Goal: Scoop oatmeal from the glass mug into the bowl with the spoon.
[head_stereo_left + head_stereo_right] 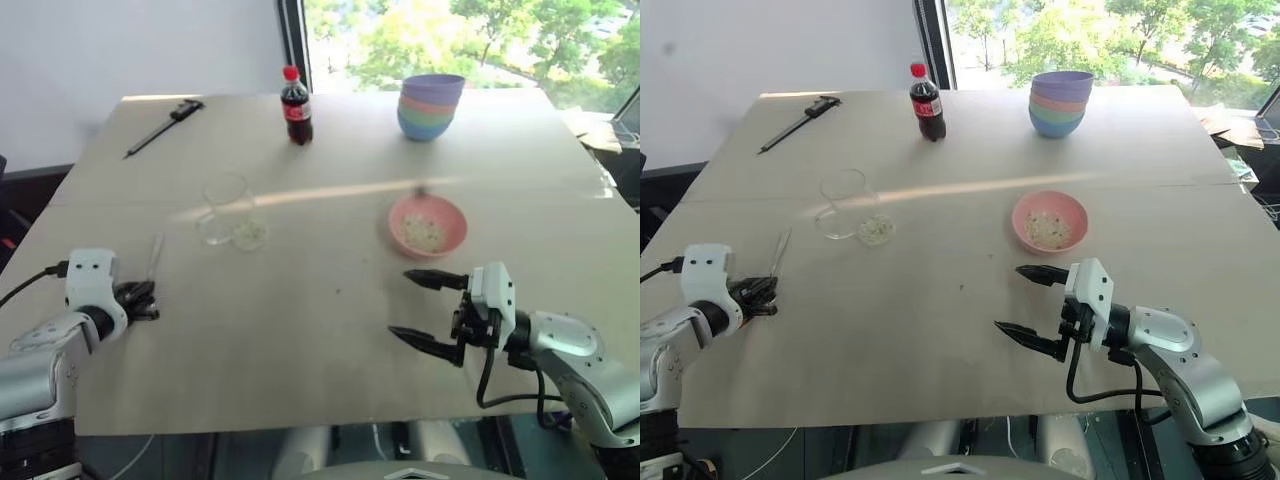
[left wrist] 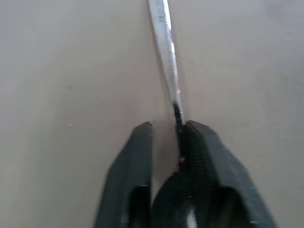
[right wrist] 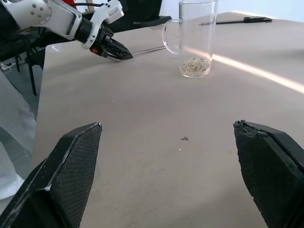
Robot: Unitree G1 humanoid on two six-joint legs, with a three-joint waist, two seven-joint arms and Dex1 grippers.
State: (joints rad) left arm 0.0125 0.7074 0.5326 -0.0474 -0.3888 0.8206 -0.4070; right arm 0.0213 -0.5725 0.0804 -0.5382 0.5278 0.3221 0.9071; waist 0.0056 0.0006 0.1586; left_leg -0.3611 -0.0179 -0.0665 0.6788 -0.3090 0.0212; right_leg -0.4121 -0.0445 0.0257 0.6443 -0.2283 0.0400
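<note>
The left gripper [image 2: 166, 130] is still slightly open around the thin shiny silver spoon [image 2: 164, 52] by its bowl end. It looks light, stiff, slippery. The right gripper [image 1: 425, 310] gapes wide, empty.

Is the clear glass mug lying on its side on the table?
No, the clear glass mug stands upright on the beige table with pale oatmeal flakes at its bottom.

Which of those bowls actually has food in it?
The lone pink bowl near the right tool; it holds oatmeal. The stacked bowls stand at the far edge.
</note>
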